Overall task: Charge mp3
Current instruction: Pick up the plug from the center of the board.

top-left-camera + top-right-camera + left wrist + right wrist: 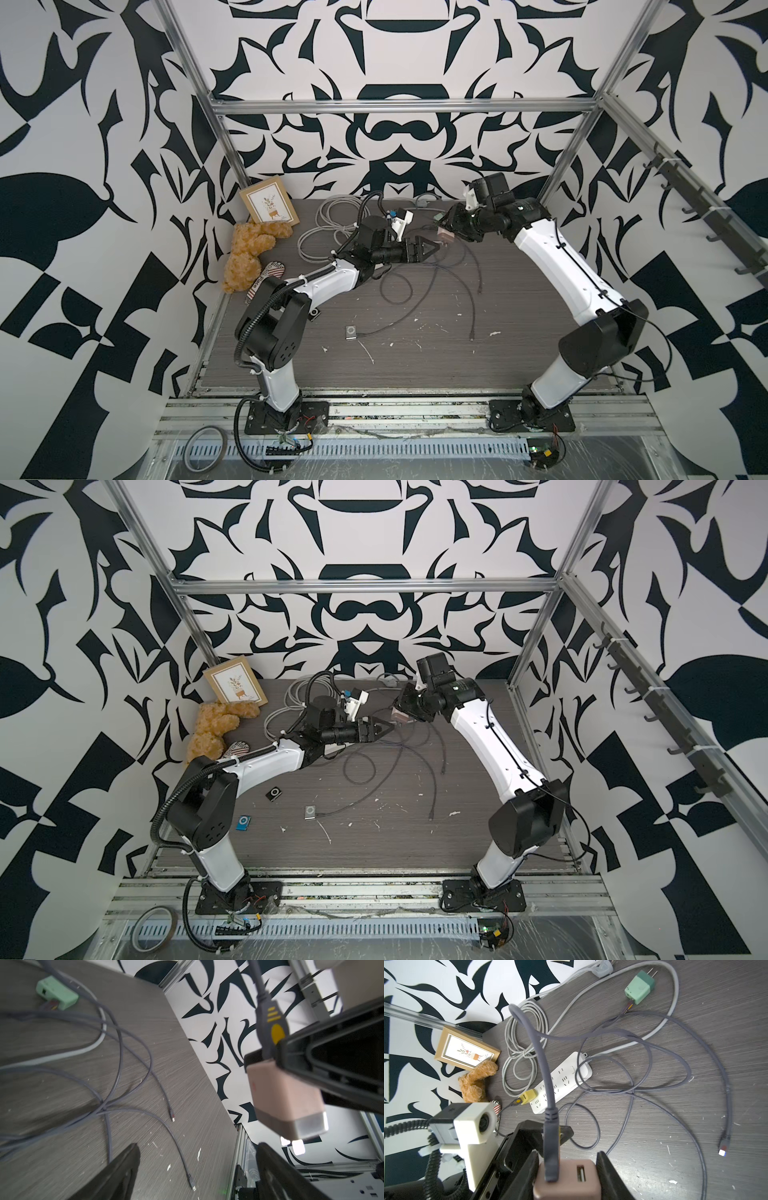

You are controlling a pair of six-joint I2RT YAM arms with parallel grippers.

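Observation:
A silver mp3 player [348,332] [310,812] lies near the table's front with a thin dark cable running to it. A black mp3 player [274,793] and a blue one [242,823] lie beside the left arm's base. My right gripper [568,1167] [446,233] is shut on a pinkish-brown charger cube [571,1180] [284,1095], held above the table's back. A grey USB plug [550,1147] [270,1022] sits in one of its ports. My left gripper [198,1147] [432,248] stands open just beside the cube, with nothing between its fingers.
A white power strip [562,1082] with a yellow charger [528,1096] plugged in lies among tangled grey cables. A green charger [639,987] sits at the back. A loose cable end [724,1142], a teddy bear [249,253] and a picture frame [270,206] are nearby.

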